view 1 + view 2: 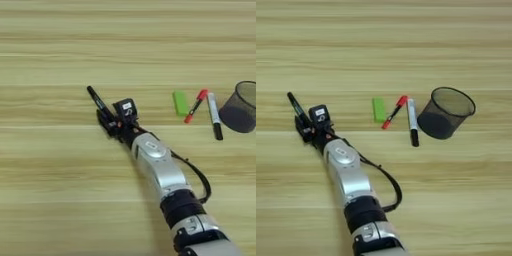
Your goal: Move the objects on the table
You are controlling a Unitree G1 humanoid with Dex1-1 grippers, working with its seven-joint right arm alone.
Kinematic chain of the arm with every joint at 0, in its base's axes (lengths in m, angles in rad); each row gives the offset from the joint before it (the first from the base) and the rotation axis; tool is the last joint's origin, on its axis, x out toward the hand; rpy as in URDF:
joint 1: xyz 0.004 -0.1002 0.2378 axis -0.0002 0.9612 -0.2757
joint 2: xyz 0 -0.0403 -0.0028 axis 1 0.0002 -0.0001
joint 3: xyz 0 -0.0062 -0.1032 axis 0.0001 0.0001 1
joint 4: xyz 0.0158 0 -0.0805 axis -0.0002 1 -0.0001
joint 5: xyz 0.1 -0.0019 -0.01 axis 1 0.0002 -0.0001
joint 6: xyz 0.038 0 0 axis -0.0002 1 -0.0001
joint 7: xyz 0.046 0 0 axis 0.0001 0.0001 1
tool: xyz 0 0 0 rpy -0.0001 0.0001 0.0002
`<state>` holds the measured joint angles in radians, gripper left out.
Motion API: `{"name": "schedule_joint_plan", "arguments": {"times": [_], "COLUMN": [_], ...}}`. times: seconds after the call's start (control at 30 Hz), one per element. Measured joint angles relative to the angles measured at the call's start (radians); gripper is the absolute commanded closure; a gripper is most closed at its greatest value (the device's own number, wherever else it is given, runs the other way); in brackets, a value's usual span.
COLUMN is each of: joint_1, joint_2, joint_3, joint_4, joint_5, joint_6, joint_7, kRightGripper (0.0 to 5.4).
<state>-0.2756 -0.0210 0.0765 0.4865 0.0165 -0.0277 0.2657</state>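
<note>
A: What do we have under everything?

B: We see the table (60,45), light wood with pale yellow-tan grain stripes running from nine to three o'clock. It fills both views, so we make out nothing of the room beyond it.

A: And our right arm?

B: The silver forearm (157,167) comes in from about five o'clock and reaches toward ten o'clock. The right gripper (109,121) sits left of centre in the left eye view, and its black fingers are opening around the black marker (96,99).

A: Which way does that marker run?

B: Its long axis goes from the fingers toward roughly eleven o'clock, with the free tip at the far end. We cannot tell whether it touches the wood or rides just above it.

A: The rest of the objects?

B: They lie toward three o'clock from the gripper, well apart from it. The green block (378,109) lies with its long side nearly twelve to six. Just beside it, at its three o'clock, the red pen (394,112) slants from one down to seven o'clock. Next comes the white marker (412,118), nearly twelve to six, black cap at the six o'clock end. The dark mesh cup (447,112) is near the marker at three o'clock, its mouth tipped toward one o'clock.
</note>
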Motion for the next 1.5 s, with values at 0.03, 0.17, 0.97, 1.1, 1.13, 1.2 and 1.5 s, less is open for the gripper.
{"name": "schedule_joint_plan", "arguments": {"times": [0.03,0.17,0.97,1.1,1.13,1.2,1.5], "joint_1": [0.002,0.007,0.015,0.015,0.015,0.015,0.009], "joint_2": [-0.001,-0.003,-0.015,-0.015,-0.016,-0.016,-0.044], "joint_3": [-0.001,-0.006,-0.05,-0.05,-0.05,-0.052,-0.128], "joint_4": [-0.001,-0.004,-0.106,-0.108,-0.108,-0.108,-0.125], "joint_5": [0.0,0.001,0.025,0.026,0.026,0.026,0.047], "joint_6": [-0.004,-0.01,-0.053,-0.053,-0.053,-0.053,-0.053], "joint_7": [0.0,0.0,0.005,0.004,0.004,0.004,-0.023], "kRightGripper": [1.96,1.56,0.04,0.04,0.04,0.04,0.04]}}
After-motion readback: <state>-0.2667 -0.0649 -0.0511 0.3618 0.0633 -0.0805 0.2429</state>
